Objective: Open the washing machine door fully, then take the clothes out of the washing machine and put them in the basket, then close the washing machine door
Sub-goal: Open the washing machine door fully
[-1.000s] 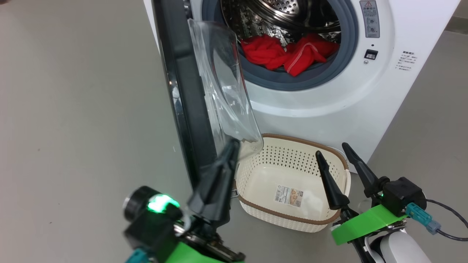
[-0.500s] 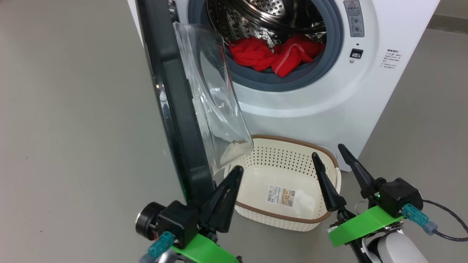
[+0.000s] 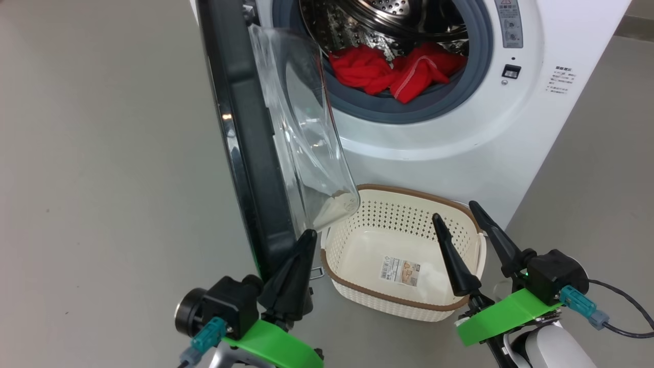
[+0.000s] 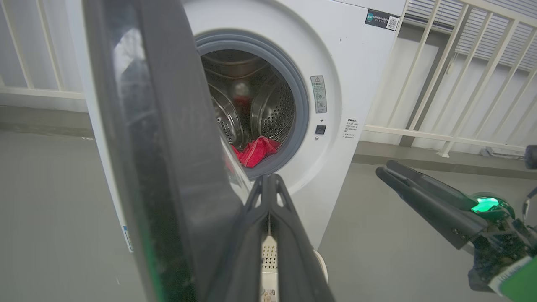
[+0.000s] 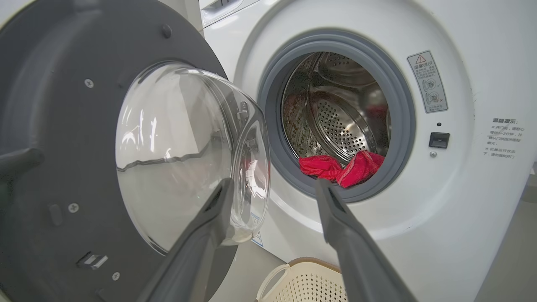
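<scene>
The washing machine door (image 3: 245, 143) stands swung out to the left, edge-on, with its clear glass bowl (image 3: 306, 133) facing the drum. Red clothes (image 3: 396, 69) lie at the front lip of the washing machine (image 3: 460, 138) drum. Below the opening, the basket (image 3: 388, 302) sits on the floor with nothing in it. My left gripper (image 3: 310, 234) is shut and holds nothing, its tip beside the door's lower inner rim (image 4: 168, 147). My right gripper (image 3: 454, 210) is open above the basket's right side, and its wrist view looks at the clothes (image 5: 344, 167) between its fingers (image 5: 201, 235).
Grey floor (image 3: 102, 179) spreads wide to the left of the door and to the right of the machine. A white railing (image 4: 440, 84) runs behind the machine. The right arm's cable (image 3: 623, 317) trails at the lower right.
My left gripper has drawn back and down from under the glass bowl to the door's lower rim. The head camera shifted a little; the right gripper has hardly moved.
</scene>
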